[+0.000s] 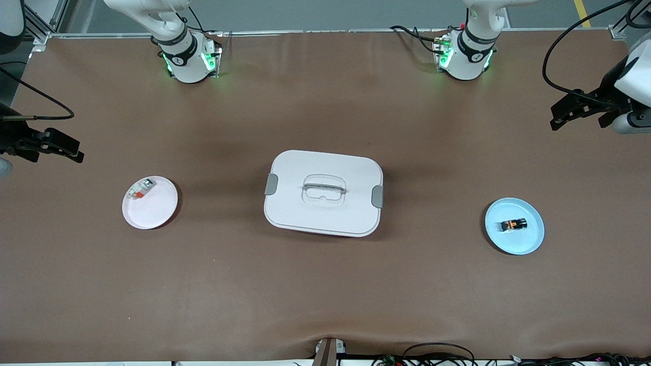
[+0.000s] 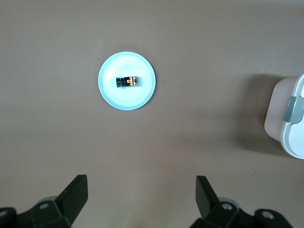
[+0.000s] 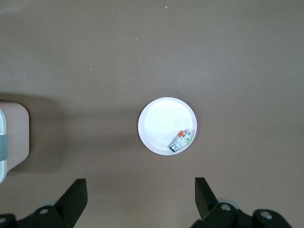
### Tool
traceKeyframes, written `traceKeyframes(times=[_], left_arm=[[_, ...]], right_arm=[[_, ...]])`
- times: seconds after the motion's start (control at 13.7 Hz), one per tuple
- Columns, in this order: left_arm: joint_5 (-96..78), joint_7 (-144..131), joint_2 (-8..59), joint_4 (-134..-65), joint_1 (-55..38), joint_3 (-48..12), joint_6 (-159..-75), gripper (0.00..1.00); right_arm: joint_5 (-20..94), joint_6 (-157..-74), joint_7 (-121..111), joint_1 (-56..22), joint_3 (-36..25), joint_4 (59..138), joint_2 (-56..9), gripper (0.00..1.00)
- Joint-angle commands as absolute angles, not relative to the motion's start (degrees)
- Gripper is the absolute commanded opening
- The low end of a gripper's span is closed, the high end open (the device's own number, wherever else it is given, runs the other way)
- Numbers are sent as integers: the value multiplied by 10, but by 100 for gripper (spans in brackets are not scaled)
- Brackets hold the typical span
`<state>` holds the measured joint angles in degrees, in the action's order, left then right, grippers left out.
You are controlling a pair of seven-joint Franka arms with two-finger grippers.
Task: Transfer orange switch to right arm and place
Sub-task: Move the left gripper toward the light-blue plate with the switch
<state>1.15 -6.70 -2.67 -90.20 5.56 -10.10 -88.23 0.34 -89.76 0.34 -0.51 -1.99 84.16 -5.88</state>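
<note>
Front view: orange switch (image 1: 513, 224) lies flat on a light blue plate (image 1: 529, 244) toward the left arm's end of the table. White lidded box (image 1: 323, 192) sits mid-table with a clear handle and grey clips. Pink plate (image 1: 152, 213) toward the right arm's end carries a white-grey piece (image 1: 140, 189) with a red-orange part at its rim. Left gripper (image 1: 577, 109) hangs over bare table at the frame edge, arm mostly cut off. Right gripper (image 1: 53, 145) also sits at the frame edge, partly cropped. Finger gaps are hard to read here.

Left wrist view: left gripper (image 2: 142, 194) has fingers spread wide, holding nothing; the fingertips show, the base is cut off. Switch centred on the blue plate; the box is only a clipped corner.

Right wrist view: right gripper (image 3: 141, 195) is likewise spread wide and empty. Pink plate with the white-grey piece at its rim; box edge cropped.
</note>
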Motion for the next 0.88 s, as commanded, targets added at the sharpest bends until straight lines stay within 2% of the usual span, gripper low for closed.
traceKeyframes(times=[0.0,0.44,0.58,0.8], left_arm=[[14,-66,-29,-895,57,-98,-873,100],[22,-66,7,-887,60,-98,-879,100],[22,-67,25,-903,78,-99,-917,100],[22,-68,40,-962,86,-98,-1001,100]], right_arm=[[5,-889,7,5,-14,829,-62,100],[3,-889,7,5,-14,829,-62,100],[3,-889,7,4,-14,829,-62,100],[4,-889,6,5,-14,829,-62,100]])
